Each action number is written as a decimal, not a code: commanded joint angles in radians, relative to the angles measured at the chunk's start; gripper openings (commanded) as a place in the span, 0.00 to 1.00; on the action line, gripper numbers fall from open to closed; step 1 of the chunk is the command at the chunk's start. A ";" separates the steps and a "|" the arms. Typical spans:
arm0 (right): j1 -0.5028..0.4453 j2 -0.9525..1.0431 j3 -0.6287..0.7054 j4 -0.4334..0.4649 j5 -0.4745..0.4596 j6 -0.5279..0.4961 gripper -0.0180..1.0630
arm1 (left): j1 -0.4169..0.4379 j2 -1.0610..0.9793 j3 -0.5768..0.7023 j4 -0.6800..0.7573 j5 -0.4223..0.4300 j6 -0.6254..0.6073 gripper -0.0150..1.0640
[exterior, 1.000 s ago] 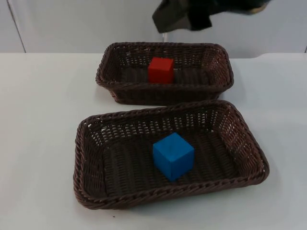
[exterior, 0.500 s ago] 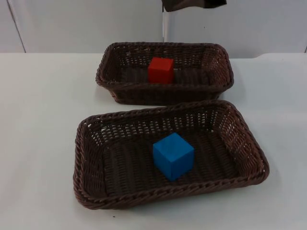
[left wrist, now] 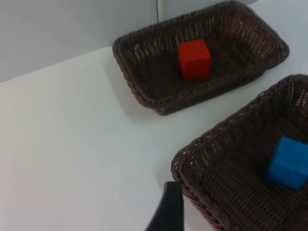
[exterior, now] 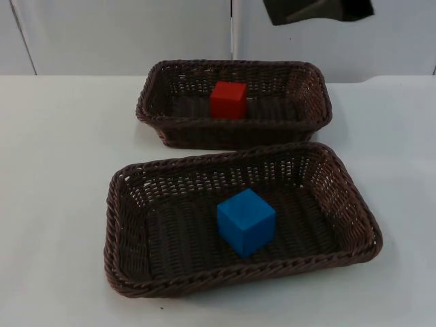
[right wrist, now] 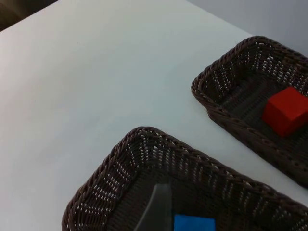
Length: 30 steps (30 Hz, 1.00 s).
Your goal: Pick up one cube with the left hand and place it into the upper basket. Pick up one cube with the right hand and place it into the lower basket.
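Observation:
A red cube (exterior: 228,99) (left wrist: 194,58) (right wrist: 285,111) lies inside the upper basket (exterior: 310,119) (left wrist: 144,91) (right wrist: 226,118). A blue cube (exterior: 246,222) (left wrist: 289,162) (right wrist: 193,224) rests in the middle of the lower basket (exterior: 129,231) (left wrist: 202,192) (right wrist: 110,178). My left gripper (left wrist: 168,214) hangs high over the bare table beside the lower basket's rim, holding nothing I can see. High over the lower basket, near the blue cube, is my right gripper (right wrist: 156,211). A black part of the right arm (exterior: 317,10) shows above the upper basket.
The two brown wicker baskets stand close together, almost rim to rim. White table top (exterior: 61,170) stretches to the left and right of them. The grey partition wall (exterior: 122,34) closes the far side.
The black part of the right arm rose toward the picture's upper edge, then shifted right. Both cubes and both baskets stayed where they were.

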 commanded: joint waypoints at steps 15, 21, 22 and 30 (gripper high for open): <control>0.002 -0.209 0.229 0.000 -0.071 -0.006 0.71 | -0.005 -0.242 0.133 0.002 0.071 0.001 0.70; 0.002 -0.314 0.326 0.000 -0.119 -0.006 0.71 | -0.005 -0.381 0.140 0.000 0.167 0.001 0.70; 0.002 -0.334 0.343 0.000 -0.122 -0.006 0.71 | -0.005 -0.411 0.140 0.000 0.182 0.001 0.70; 0.002 -0.535 0.429 0.000 -0.128 -0.052 0.71 | -0.005 -0.604 0.144 0.000 0.303 0.001 0.70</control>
